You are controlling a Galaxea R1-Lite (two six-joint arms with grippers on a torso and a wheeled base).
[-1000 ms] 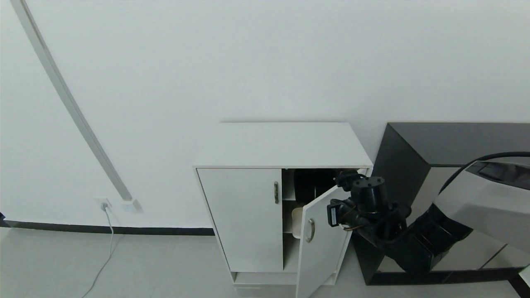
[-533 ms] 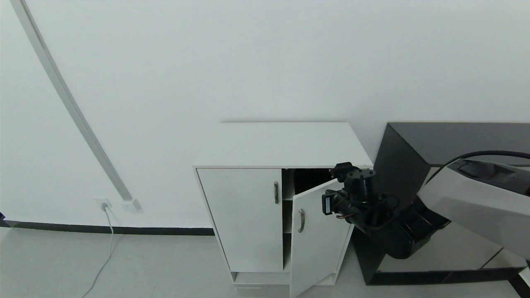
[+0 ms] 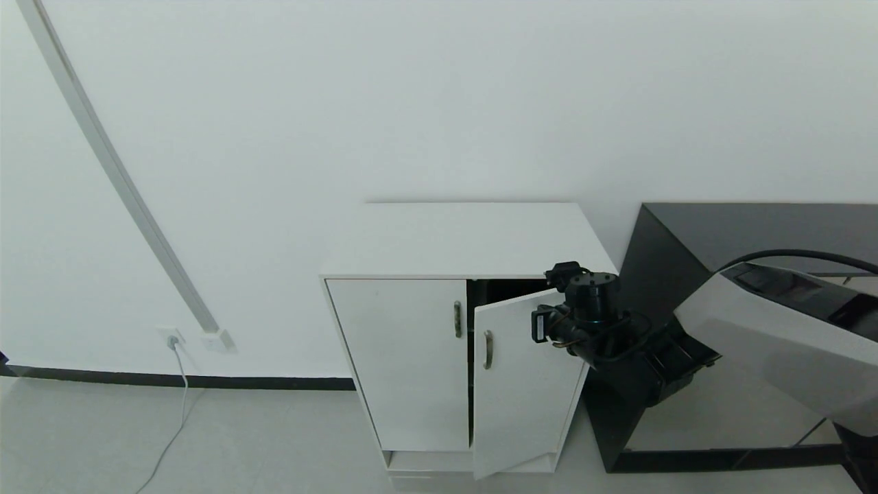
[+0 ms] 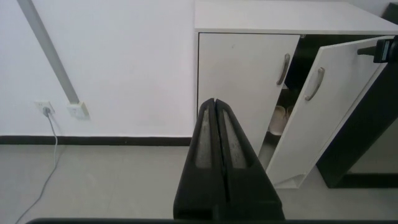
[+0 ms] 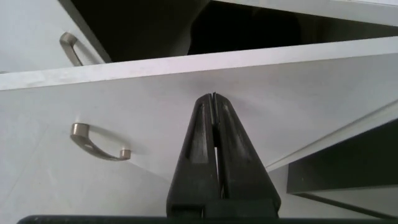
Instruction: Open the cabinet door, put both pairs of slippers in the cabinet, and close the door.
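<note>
Both pairs of my fingers (image 5: 200, 130) are pressed together: right gripper (image 5: 214, 97) touches the ajar door (image 3: 521, 384) near its top edge, left gripper (image 4: 214, 103) hangs apart from the cabinet (image 3: 466, 240); slippers (image 4: 280, 119) sit inside.

One cabinet (image 3: 466, 240), two doors (image 3: 401, 363), two handles (image 3: 457, 319), two claws (image 4: 215, 106).

Up on the head we look forward and down at the cabinet (image 3: 466, 240) from well back. Our left wrist cam views it from lower down, nearer. The right wrist cam sits right up against the door (image 5: 298, 118). All three share that door.
</note>
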